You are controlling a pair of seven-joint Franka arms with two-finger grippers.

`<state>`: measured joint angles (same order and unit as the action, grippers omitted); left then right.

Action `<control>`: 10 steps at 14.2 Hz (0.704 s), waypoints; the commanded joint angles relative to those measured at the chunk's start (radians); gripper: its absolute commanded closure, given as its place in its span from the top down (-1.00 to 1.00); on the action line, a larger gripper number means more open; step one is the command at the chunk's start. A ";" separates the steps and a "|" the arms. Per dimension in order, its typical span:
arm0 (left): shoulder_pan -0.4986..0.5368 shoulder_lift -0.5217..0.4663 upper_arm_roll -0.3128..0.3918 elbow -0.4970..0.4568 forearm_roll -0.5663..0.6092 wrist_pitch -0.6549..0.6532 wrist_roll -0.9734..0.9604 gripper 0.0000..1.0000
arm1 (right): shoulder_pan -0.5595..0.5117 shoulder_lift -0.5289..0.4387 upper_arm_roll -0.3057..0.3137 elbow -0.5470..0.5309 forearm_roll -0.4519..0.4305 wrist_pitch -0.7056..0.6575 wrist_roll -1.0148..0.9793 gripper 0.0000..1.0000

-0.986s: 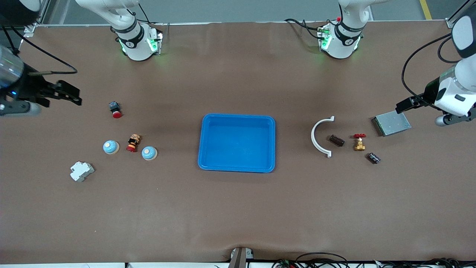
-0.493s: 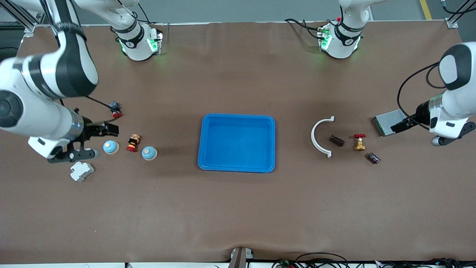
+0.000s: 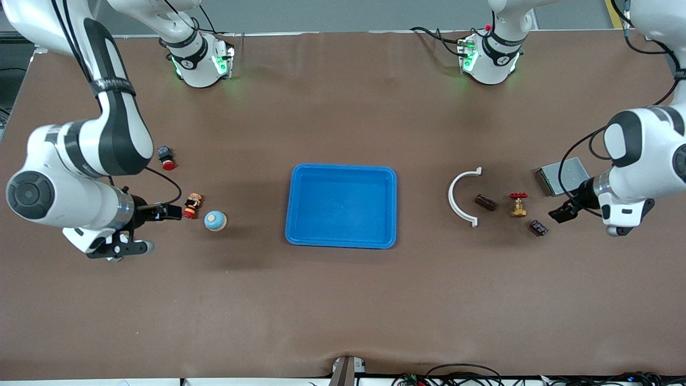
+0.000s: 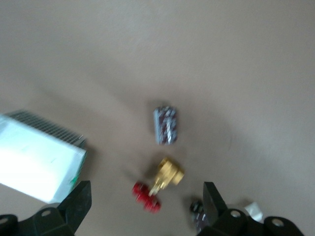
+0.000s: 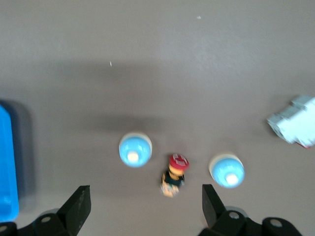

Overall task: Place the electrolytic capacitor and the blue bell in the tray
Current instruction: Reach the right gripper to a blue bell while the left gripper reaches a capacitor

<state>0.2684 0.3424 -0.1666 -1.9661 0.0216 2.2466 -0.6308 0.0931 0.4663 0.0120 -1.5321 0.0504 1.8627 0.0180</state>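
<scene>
Capacitor (image 4: 166, 125): small, stiff, rolls; pinch across its sides.
Bell (image 5: 135, 149): smooth dome; grasp low.
Left gripper (image 4: 142, 209): open above the capacitor.
Right gripper (image 5: 142, 209): open above the bells.

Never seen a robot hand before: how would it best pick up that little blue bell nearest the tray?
Probably from straight above, the open right gripper closing its fingers across the blue bell at its round base rim. The bell sits upright as a low dome, with clear table on the sides toward and away from the front camera.

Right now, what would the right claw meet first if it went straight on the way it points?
Probably the red-capped push button, which sits just ahead of the open right claw and in line with it; depth is unclear.
</scene>
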 commanded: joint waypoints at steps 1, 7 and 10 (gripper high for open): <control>0.011 0.082 -0.007 0.016 0.023 0.115 -0.023 0.99 | -0.027 0.022 0.005 -0.074 0.071 0.145 0.002 1.00; 0.006 0.162 -0.005 0.016 0.026 0.217 -0.027 0.83 | -0.003 0.067 0.008 -0.108 0.072 0.205 -0.010 1.00; 0.006 0.182 -0.005 0.018 0.026 0.219 -0.027 0.77 | 0.039 0.062 0.006 -0.187 0.071 0.275 -0.012 1.00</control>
<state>0.2712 0.5109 -0.1678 -1.9613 0.0217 2.4584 -0.6332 0.1050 0.5346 0.0205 -1.6600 0.1063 2.0829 0.0144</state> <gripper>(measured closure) 0.097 0.000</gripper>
